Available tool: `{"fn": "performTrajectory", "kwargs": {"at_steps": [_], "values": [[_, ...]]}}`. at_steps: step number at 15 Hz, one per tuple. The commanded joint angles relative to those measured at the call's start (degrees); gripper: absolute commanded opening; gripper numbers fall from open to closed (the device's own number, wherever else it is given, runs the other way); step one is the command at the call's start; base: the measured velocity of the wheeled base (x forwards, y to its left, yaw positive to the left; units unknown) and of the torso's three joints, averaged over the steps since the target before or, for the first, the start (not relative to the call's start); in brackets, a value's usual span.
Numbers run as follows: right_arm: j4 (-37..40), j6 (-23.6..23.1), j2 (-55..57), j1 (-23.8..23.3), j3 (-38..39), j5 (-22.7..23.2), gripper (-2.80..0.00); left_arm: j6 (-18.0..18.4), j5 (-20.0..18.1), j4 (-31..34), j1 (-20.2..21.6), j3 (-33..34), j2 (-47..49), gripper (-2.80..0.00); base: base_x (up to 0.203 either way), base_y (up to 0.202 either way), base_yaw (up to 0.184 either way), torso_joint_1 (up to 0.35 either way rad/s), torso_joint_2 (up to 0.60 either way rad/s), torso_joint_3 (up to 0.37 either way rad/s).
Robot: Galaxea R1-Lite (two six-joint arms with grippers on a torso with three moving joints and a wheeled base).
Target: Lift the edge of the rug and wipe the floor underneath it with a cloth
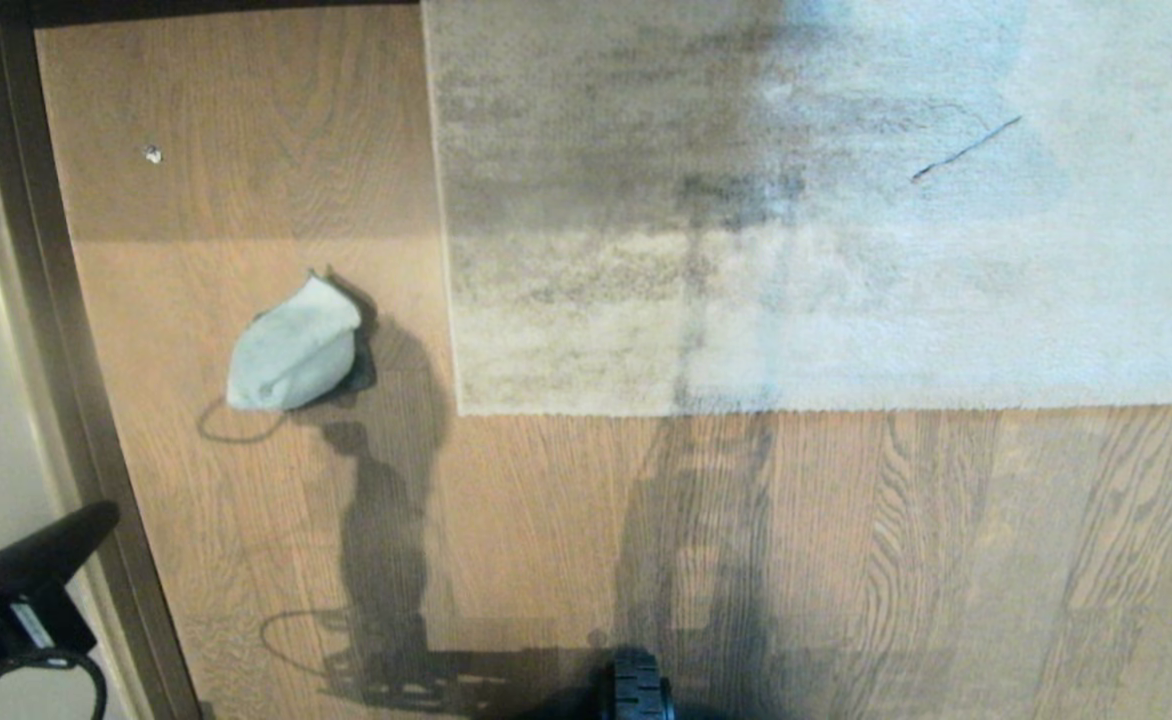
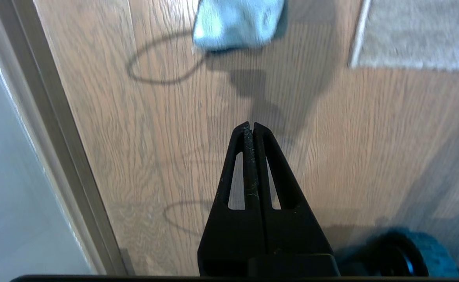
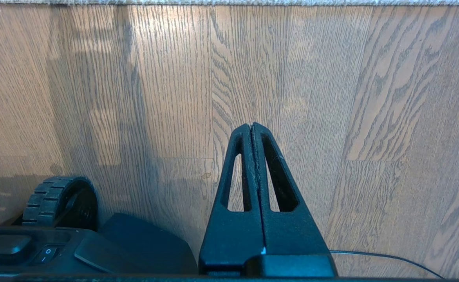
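Left claw (image 2: 253,126) pinched empty; cloth (image 1: 293,347) lies ungrasped on floor (image 1: 566,520); rug edge (image 1: 746,408) flat. Lifting, wiping look done.

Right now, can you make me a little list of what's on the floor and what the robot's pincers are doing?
cloth: crumpled, lying on the floor, left of the rug, not touching it
rug: flat, corner down, nothing lifted
floor: brown wood planks, dark baseboard along the left
left pincer: shut and empty, above bare floor, short of the cloth
right pincer: shut and empty, above bare floor near the rug's edge
speck: small pale bit on the floor, far left
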Motion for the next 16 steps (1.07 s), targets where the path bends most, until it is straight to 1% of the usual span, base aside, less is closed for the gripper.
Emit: {"fn": "performTrajectory", "kwargs": {"at_steps": [1,3,5,6,8,9,12,16], "values": [[-0.01,-0.02,0.07,0.00,0.00,0.01,-2.80,-0.09,-0.01,0.00,0.02,3.05,-5.74,-2.80,0.000,0.000,0.000,0.000,0.00,0.000],[-0.09,-0.02,0.07,0.00,0.00,0.01,-2.80,-0.10,-0.08,2.50,0.02,4.82,-10.68,-2.80,0.000,0.000,0.000,0.000,0.00,0.000],[-0.01,-0.02,0.07,0.00,0.00,0.01,-2.80,-0.11,-0.32,7.90,-0.06,5.66,-17.38,-2.80,0.000,0.000,0.000,0.000,0.00,0.000],[-0.01,-0.02,0.07,0.00,0.00,0.01,-2.80,-0.17,-1.18,11.49,-0.23,6.00,-21.06,-2.80,0.000,0.000,0.000,0.000,0.00,0.000],[-0.01,-0.02,0.07,0.00,0.00,0.01,-2.80,-0.66,-4.40,18.99,-0.60,6.40,-26.96,-2.80,0.000,0.000,0.000,0.000,0.00,0.000],[-0.01,-0.02,0.07,0.00,0.00,0.01,-2.80,-0.87,-5.47,21.22,-0.72,6.83,-28.71,-2.80,0.000,0.000,0.000,0.000,0.00,0.000],[-0.01,-0.02,0.07,0.00,0.00,0.01,-2.80,-0.90,-5.61,22.25,-0.77,9.41,-31.84,-2.80,0.000,0.000,0.000,0.000,0.00,0.000],[-0.01,-0.02,0.07,0.00,0.00,0.01,-2.80,-0.82,-5.08,27.03,-0.77,9.53,-34.61,-2.80,0.000,0.000,0.000,0.000,0.00,0.000]]}}
